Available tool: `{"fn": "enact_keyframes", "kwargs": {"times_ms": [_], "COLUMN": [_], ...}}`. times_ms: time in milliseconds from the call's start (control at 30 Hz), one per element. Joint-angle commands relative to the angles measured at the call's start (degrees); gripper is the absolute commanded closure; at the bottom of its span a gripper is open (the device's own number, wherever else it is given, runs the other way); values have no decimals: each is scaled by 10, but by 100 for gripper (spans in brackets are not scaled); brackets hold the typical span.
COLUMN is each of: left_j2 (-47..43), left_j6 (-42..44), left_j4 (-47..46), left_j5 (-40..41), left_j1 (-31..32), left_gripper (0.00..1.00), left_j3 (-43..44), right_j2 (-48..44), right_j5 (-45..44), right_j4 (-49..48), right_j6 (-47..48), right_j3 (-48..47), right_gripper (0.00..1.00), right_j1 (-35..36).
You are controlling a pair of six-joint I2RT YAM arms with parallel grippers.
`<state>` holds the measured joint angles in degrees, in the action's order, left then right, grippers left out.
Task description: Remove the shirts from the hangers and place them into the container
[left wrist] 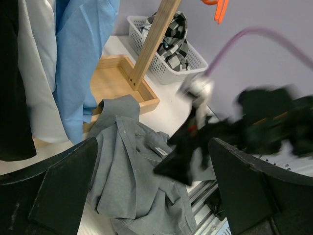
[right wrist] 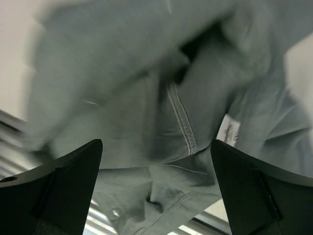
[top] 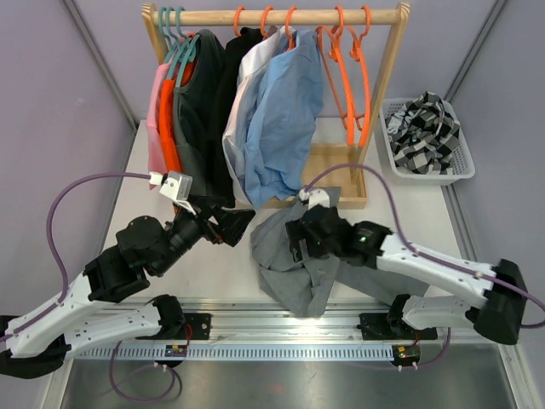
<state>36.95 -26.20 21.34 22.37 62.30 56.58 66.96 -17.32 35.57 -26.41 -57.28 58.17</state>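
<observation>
The grey shirt (top: pixel 289 264) lies crumpled on the table (top: pixel 140 187), in front of the wooden rack (top: pixel 289 15). Its long axis runs from the rack's flat base (top: pixel 336 162) toward the arms. The collar end points at the base and lies over its front edge. The opposite end droops over the table edge farthest from the rack, onto the metal rail (top: pixel 255 322). A small white label shows inside the collar.

The right end effector (right wrist: pixel 155 146) hovers low over this shirt with its two fingers spread wide. Grey cloth fills the space beyond them, but neither finger pinches it. The left end effector (left wrist: pixel 152 142) is also spread wide and holds nothing. It sits in front of the rack's left half, aimed across toward the grey shirt.

A light blue shirt (top: pixel 277 128) hangs from the rack's rod with its long axis vertical. To its left hang a white shirt (top: pixel 241 106), a black shirt (top: pixel 226 94), a dark grey shirt (top: pixel 196 102), an orange shirt (top: pixel 169 128) and a pink shirt (top: pixel 155 128). Teal hangers (top: pixel 174 30) carry the leftmost ones. Bare orange hangers (top: pixel 349 77) hang at the rod's right end.

The white container (top: pixel 460 168) stands just right of the rack, its long axis running front to back. The black-and-white plaid shirt (top: pixel 424 128) is bunched inside it.
</observation>
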Motion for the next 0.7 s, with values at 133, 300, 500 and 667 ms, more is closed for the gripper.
{"fn": "enact_keyframes", "kwargs": {"times_ms": [133,300,500,667], "left_j2": [10,8,6,19], "left_j6": [-4,-12,-16,-8], "left_j4": [-5,-2,3,13], "left_j5": [9,10,11,28], "left_j1": [2,2,3,2], "left_gripper": [1,1,1,1], "left_j3": [11,10,6,5], "right_j2": [134,197,170,136], "right_j5": [69,142,143,138], "right_j4": [-203,-269,-278,-259], "right_j6": [-87,-91,-92,-75], "right_j3": [68,53,65,54], "right_gripper": [1,1,1,1], "right_j1": [6,6,14,18]}}
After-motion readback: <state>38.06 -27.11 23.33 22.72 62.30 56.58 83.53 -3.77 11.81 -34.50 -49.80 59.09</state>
